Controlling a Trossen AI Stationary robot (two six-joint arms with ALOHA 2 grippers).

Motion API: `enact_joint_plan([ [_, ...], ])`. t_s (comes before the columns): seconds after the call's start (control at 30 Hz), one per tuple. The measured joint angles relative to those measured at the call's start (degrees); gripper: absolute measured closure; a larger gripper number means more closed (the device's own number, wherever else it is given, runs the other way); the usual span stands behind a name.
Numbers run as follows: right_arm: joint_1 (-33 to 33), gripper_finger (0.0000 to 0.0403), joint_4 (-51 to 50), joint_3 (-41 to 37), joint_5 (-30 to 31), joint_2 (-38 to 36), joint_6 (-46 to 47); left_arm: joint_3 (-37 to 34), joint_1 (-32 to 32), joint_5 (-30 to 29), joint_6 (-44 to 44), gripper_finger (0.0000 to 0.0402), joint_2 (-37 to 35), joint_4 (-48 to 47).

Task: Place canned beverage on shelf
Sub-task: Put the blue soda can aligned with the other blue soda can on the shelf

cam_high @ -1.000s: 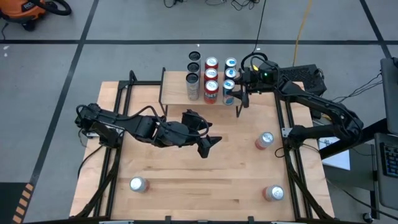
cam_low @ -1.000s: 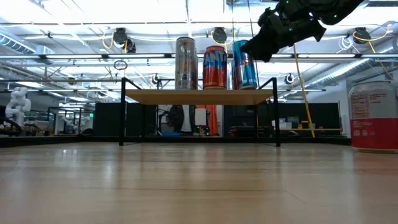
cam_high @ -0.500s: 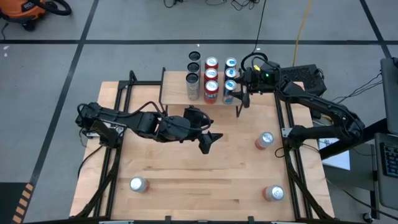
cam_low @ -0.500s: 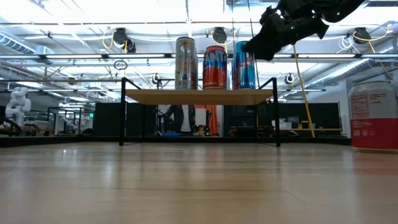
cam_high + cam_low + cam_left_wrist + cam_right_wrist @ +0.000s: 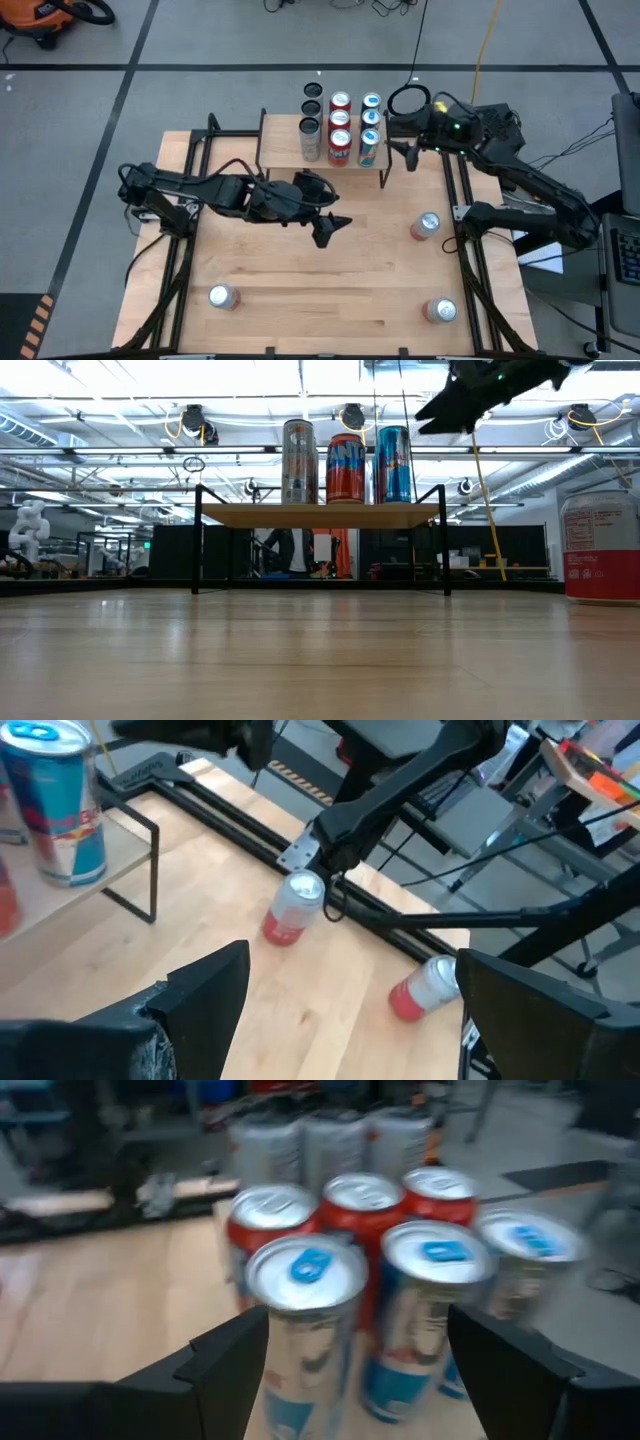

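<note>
The landmark is the shelf point(image 5: 325, 150), a small light wooden board on thin black metal legs at the far edge of the tabletop. Well to its near left, a silver-topped can point(image 5: 221, 296) stands alone on the table. The left gripper point(image 5: 328, 229) hangs over the table centre, in front of the shelf, fingers spread with nothing between them; compared with one second ago it has shifted slightly toward the left and its spread is unchanged. On the shelf stand three rows of cans: dark-topped silver cans point(image 5: 310, 130), red cans point(image 5: 340, 135), and blue-and-silver cans point(image 5: 368, 140). The nearest blue-and-silver can point(image 5: 367, 151) stands upright on the shelf's right end. The right gripper point(image 5: 408, 152), one second ago closed around that can, now stands just right of the shelf, clear of the can, fingers spread and empty; the low view shows it raised above can height point(image 5: 455, 405). Two red cans with silver tops point(image 5: 425, 225) point(image 5: 440, 310) stand on the table, near right of the shelf.
</note>
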Motion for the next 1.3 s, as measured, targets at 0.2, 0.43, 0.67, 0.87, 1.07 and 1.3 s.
enact_joint_plan([
  [0.2,0.97,0.0117,-2.90,0.07,4.29,-7.53,12.73,0.00,0.33,1.71,0.06,0.0045,-3.81,-7.05],
  [0.43,6.89,0.0117,-9.94,0.11,-4.75,-11.48,26.66,0.02,1.24,2.14,1.15,0.0045,-6.85,-14.23],
  [0.67,14.61,0.0130,-15.77,0.11,-1.21,-9.61,26.52,0.02,2.27,4.04,2.09,0.0045,-6.24,-15.70],
  [0.87,17.06,0.0184,-16.75,0.09,3.49,-4.56,24.56,0.02,2.19,2.98,0.54,0.0045,-5.98,-15.72],
  [1.07,17.07,0.0257,-10.47,0.09,4.63,2.94,23.56,0.02,2.04,2.32,1.08,0.0045,-5.99,-15.72],
  [1.3,17.07,0.0344,-4.63,0.11,5.10,9.84,22.59,0.02,3.32,6.20,2.79,0.0045,-5.99,-15.72],
])
